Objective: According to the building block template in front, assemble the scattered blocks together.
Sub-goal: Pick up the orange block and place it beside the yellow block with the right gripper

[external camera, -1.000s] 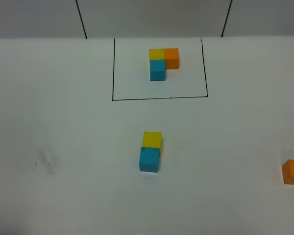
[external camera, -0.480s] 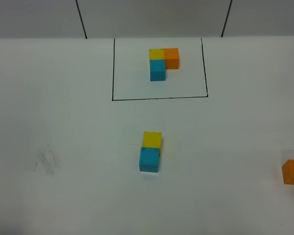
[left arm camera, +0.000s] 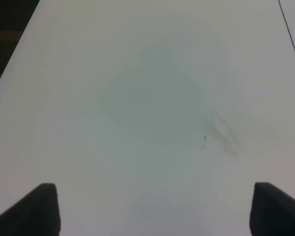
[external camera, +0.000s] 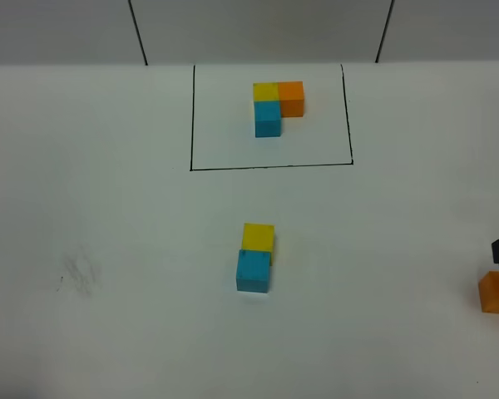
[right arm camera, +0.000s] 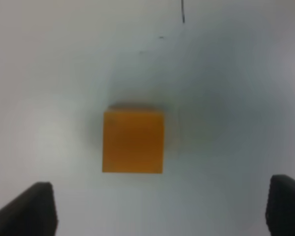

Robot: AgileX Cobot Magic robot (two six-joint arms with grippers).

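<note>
Tabletop [external camera: 108, 208]: white, orange cube [right arm camera: 133, 141] sits apart.
Right gripper [right arm camera: 162, 209]: spread wide, empty; centre squarely over cube before descending.
Left gripper [left arm camera: 152, 209]: spread, empty.

We see a white tabletop [external camera: 108, 166] with a faint grey smudge [external camera: 79, 274] toward its left side. Beyond its far edge stands a grey wall [external camera: 258, 29], crossed by a left dark line [external camera: 137, 32] and a right dark line [external camera: 385, 32], both slanted.
</note>
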